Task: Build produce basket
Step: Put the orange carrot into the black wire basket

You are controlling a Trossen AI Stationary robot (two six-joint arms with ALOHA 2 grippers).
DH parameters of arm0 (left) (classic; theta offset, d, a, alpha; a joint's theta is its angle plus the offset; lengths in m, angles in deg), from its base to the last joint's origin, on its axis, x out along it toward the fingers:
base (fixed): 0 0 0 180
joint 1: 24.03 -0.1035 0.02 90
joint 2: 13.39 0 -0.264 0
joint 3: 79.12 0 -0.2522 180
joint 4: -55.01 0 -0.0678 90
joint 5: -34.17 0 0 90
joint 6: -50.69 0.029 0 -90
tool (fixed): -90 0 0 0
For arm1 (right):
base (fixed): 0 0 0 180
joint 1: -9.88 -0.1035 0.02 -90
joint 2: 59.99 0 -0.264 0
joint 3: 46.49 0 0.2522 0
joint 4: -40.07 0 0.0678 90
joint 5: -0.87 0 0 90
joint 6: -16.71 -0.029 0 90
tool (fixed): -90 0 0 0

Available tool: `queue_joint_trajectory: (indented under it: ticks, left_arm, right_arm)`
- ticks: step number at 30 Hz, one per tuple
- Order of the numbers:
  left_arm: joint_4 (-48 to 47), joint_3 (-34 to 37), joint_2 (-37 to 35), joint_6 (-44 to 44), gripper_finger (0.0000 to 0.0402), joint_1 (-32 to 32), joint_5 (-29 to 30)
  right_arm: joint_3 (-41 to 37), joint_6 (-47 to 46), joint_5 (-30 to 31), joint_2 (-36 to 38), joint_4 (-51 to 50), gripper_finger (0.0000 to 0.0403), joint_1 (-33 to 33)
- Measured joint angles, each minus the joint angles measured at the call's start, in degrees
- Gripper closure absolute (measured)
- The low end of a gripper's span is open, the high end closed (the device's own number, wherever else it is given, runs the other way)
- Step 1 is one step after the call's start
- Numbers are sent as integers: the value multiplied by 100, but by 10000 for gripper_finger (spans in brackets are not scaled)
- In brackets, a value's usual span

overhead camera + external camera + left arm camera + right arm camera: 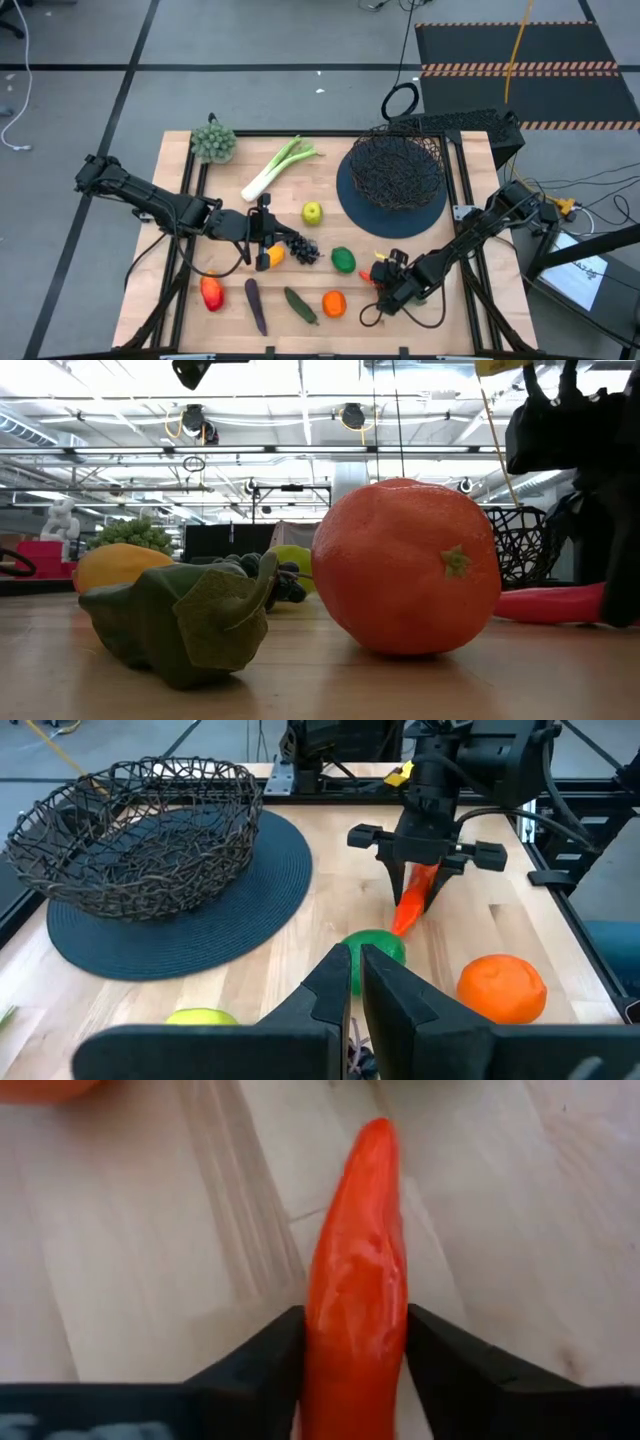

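Note:
My right gripper (383, 272) (355, 1342) is just right of the lime, shut on a red-orange tapered carrot (412, 905). My left gripper (268, 238) (355, 972) hovers shut and empty over the dark grapes (301, 248) and the lemon (270, 257). The black wire basket (395, 170) (140, 830) stands on a dark round mat at the far right. On the wood lie the leek (280, 165), apple (312, 212), lime (343, 260), orange (333, 303) (405, 565), cucumber (300, 305), eggplant (255, 305) and a red fruit (212, 292). My right gripper pinches the carrot between its two fingers at the thick part (355, 1330), one finger on each side. The fingers come from above, pointing down, and lie across it. The carrot's pointed tip (402, 925) reaches out toward the lime, low over the table; whether it rests there I cannot tell.
A grey-green bushy clump (213, 142) sits at the table's far left corner. The round mat (352, 205) spreads wider than the basket. Bare wood lies between the lime and the mat. Cables and a dark box stand beyond the table's right edge.

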Motion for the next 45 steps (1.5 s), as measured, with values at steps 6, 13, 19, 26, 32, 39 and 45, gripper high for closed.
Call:
queue_joint_trajectory:
  ticks: [6,13,19,26,32,39,45]
  left_arm:
    - [112,0,-2,3,371,0,-2]
    - [566,0,-2,0,371,24,-4]
    - [1090,-1,197,177,370,197,-8]
    - [2226,-2,858,666,327,70,-445]
    - [2875,-1,1484,1290,200,-100,-361]
    - [4003,-2,2072,1762,97,-302,-1]
    - [4432,-2,2549,2007,101,-428,-7]
  right_arm:
    - [3,-8,-590,150,-112,305,3]
    - [-7,-80,-924,953,-117,304,0]
    - [-7,549,19,1818,-96,304,-2]
    - [-5,2762,1568,2585,42,304,332]
    - [0,4285,2076,2775,426,297,748]
    - [0,4807,2027,2645,702,292,1003]
    - [2,5135,1977,2421,1218,292,1104]
